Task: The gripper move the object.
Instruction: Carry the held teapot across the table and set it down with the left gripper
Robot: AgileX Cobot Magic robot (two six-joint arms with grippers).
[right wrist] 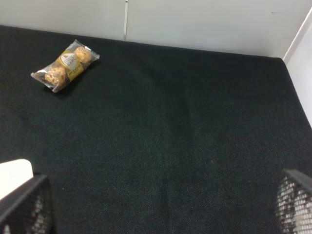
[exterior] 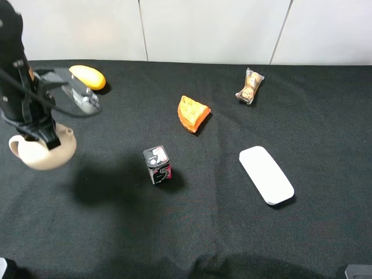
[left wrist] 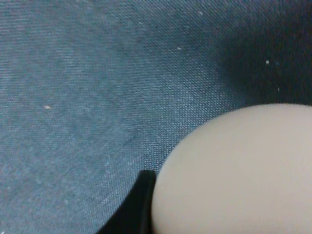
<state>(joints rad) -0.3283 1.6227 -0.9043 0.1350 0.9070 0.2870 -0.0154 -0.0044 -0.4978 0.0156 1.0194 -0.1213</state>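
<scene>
Left claw (exterior: 46, 138) grips round teapot (exterior: 36, 156) (smooth cream ceramic).

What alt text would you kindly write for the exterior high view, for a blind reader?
The left gripper holds a cream teapot at the left of a black table. A yellow fruit, orange wedge, snack packet, small box and white slab lie scattered elsewhere.

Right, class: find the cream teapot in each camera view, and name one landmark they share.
Exterior high: teapot at the far left edge, mid-height.
Left wrist: its cream body, close up, beside a black finger.
Right wrist: not in it.
Shared landmark: the black cloth.
</scene>
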